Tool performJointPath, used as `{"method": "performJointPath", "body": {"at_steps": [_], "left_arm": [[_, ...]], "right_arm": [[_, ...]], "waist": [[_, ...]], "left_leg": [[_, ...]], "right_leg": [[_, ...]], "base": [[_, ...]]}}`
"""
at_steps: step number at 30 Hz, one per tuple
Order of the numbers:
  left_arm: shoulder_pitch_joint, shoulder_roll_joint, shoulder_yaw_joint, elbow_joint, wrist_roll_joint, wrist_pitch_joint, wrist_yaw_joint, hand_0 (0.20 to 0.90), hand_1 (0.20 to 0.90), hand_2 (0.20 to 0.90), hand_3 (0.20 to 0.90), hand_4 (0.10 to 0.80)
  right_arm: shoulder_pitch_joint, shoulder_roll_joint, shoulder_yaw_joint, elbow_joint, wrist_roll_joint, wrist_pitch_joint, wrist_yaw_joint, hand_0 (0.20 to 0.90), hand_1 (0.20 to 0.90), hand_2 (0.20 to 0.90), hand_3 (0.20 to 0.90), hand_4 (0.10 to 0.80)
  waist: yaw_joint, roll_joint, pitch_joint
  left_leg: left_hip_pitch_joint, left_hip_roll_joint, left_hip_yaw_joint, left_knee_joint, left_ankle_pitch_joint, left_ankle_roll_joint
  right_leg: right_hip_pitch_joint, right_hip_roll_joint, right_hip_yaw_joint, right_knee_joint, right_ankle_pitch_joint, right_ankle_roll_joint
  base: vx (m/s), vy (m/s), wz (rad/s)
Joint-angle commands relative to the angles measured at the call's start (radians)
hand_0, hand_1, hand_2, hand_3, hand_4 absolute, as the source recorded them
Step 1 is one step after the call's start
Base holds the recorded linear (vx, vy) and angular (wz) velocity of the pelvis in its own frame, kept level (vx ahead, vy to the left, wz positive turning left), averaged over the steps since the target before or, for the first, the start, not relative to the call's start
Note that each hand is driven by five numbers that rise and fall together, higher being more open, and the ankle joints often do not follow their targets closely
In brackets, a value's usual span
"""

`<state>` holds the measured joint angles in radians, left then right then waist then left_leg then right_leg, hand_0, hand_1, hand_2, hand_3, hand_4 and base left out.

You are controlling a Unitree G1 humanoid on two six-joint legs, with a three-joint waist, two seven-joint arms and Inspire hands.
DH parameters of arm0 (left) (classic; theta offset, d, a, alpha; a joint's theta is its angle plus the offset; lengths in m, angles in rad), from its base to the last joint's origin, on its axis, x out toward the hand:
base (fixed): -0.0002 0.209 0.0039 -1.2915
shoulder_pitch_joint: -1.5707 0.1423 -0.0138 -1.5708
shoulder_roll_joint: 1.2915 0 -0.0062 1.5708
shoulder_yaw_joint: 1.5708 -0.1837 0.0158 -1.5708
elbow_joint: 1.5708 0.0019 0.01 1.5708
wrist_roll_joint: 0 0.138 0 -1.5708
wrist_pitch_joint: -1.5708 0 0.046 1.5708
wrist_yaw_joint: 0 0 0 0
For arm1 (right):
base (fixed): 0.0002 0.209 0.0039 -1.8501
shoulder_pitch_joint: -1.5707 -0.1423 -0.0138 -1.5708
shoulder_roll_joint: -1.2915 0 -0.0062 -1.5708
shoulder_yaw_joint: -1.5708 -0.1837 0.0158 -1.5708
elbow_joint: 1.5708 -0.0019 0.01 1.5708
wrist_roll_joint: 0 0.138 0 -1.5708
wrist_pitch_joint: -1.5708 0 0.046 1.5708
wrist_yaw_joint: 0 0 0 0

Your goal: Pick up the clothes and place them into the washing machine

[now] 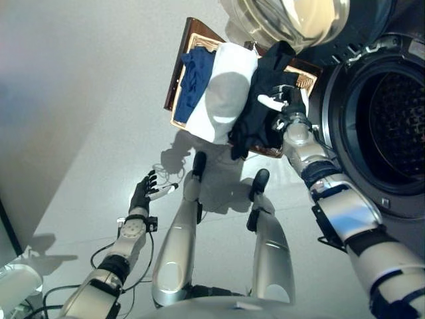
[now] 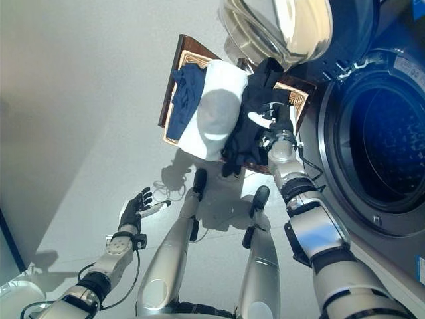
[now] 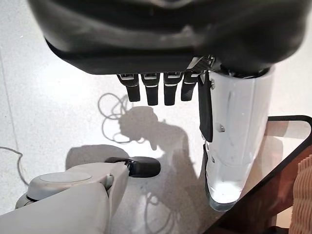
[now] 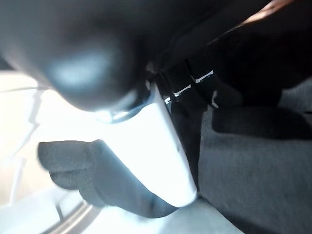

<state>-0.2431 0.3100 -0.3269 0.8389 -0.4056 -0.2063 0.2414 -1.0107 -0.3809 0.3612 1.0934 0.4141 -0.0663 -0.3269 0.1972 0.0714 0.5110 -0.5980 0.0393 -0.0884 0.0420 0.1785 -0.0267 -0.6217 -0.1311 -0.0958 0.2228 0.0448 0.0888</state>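
The left hand (image 1: 141, 195) hangs low over the floor (image 1: 86, 100) with its fingers loose and nothing in it. In the wicker basket (image 1: 178, 80) a blue garment (image 1: 194, 78) lies at the left edge, a white one (image 1: 224, 86) in the middle and a black garment (image 1: 260, 106) at the right edge, spilling over the rim. The right hand (image 2: 277, 117) grasps the black garment, just beside the washing machine (image 1: 372, 126) with its door (image 1: 292, 20) swung wide

Three garments are lying in one brown wicker basket (image 1: 178, 73): one dark blue garment (image 1: 194, 78), one white garment (image 1: 224, 90) and one black garment (image 1: 260, 106). One front-loading washing machine (image 1: 372, 119) is standing beside it, with one round glass door (image 1: 287, 18) hanging open.
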Motion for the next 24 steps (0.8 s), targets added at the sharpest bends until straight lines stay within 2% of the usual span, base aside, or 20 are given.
{"method": "performJointPath", "body": {"at_steps": [1,24], "left_arm": [[0.039,0.029,-0.002,0.018,0.002,-0.026,0.032,0.900,0.900,0.900,0.900,0.800],[0.033,0.011,0.002,0.096,0.030,-0.019,0.035,0.900,0.900,0.900,0.900,0.800]], "right_arm": [[-0.081,-0.014,0.006,-0.043,-0.030,-0.072,-0.004,0.200,0.200,0.200,0.200,0.300],[0.022,-0.008,-0.015,-0.074,-0.038,-0.080,0.001,0.200,0.200,0.200,0.200,0.300]], "waist": [[0.021,0.015,-0.023],[0.012,0.002,-0.045]], "left_leg": [[-0.003,-0.031,-0.006,0.024,-0.033,-0.030],[0.033,-0.023,0.015,0.026,-0.042,-0.033]], "right_leg": [[0.045,-0.032,0.104,0.052,-0.037,0.031],[0.094,-0.028,0.111,0.014,-0.027,0.037]], "base": [[0.000,0.000,0.00],[0.002,-0.002,-0.01]]}}
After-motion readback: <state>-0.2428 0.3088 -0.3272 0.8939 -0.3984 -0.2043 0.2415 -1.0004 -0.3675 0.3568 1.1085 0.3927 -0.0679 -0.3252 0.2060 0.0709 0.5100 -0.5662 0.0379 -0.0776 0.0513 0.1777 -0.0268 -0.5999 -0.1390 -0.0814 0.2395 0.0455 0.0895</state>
